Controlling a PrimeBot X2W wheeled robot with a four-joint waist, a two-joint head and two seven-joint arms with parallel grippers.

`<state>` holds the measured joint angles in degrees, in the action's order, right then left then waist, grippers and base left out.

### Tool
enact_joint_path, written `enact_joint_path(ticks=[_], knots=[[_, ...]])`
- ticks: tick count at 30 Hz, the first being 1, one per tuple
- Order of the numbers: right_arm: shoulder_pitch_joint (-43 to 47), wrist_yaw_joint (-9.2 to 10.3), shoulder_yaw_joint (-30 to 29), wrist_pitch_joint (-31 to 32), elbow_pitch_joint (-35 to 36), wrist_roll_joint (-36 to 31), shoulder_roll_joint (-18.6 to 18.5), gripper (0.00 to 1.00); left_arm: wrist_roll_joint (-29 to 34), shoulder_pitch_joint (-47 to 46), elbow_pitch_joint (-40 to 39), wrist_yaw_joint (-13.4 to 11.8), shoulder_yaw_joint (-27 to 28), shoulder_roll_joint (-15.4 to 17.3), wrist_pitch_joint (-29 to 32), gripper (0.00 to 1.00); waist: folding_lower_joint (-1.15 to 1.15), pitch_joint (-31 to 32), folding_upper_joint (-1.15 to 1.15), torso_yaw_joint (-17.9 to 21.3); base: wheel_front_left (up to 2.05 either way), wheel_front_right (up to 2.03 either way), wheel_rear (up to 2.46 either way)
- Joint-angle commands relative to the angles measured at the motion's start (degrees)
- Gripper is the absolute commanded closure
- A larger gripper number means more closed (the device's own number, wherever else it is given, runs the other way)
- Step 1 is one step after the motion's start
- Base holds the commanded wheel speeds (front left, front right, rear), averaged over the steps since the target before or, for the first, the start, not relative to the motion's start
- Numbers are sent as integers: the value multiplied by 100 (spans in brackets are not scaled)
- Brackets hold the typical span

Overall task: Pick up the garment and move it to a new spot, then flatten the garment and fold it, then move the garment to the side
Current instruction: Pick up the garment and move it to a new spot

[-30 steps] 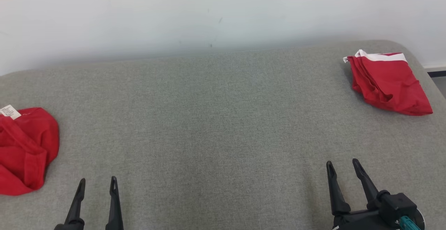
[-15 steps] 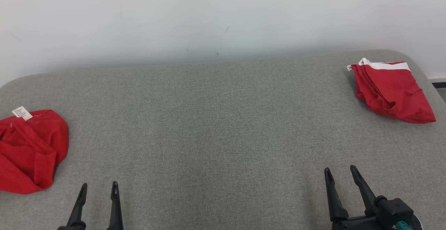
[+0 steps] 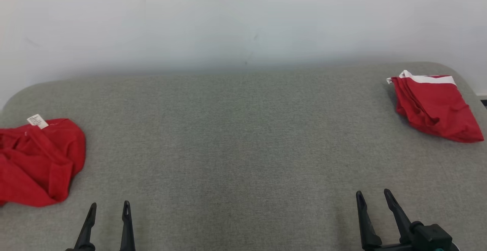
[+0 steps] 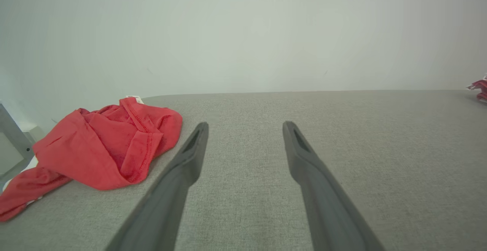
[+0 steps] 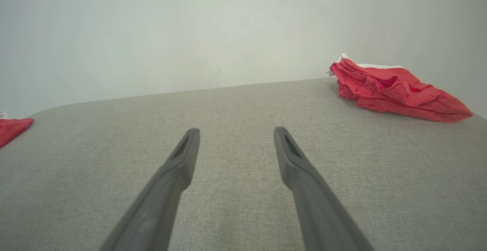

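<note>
Our left claw hangs low over the near left of the grey fabric-covered counter. Its two dark fingers are spread wide with nothing between them. Our right claw hovers at the near right, likewise spread wide and empty.

The crumpled red cloth garment lies in a loose heap by the counter's left edge. It sits to the left of our left claw and a little beyond it, near but not touching. A small white label sticks out at the heap's far side.

A folded red cloth garment with a white band rests at the far right corner, well apart from both claws. A pale plain wall rises behind the counter.
</note>
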<state>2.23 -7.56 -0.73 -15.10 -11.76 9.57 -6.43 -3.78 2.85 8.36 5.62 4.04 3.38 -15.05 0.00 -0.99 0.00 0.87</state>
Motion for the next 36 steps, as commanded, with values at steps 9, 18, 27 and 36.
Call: enact_joint_path(ticks=[9,18,27,36], knots=[[149,16,4,-4,46,20,93,0,15,62,1,-23,60,53,-18,0,0,-6,0,-873,0,0,0],[180,16,-8,-3,35,-4,81,0,-37,143,9,-104,140,44,-18,0,0,-18,0,-1818,0,0,0],[152,16,-7,-3,33,-4,4,0,-102,150,-22,-169,160,20,-18,0,0,-121,0,-2685,0,0,0],[61,16,105,-4,-1,-33,-49,0,-142,254,-73,-241,232,-4,-18,0,0,-138,0,-3038,0,0,0]])
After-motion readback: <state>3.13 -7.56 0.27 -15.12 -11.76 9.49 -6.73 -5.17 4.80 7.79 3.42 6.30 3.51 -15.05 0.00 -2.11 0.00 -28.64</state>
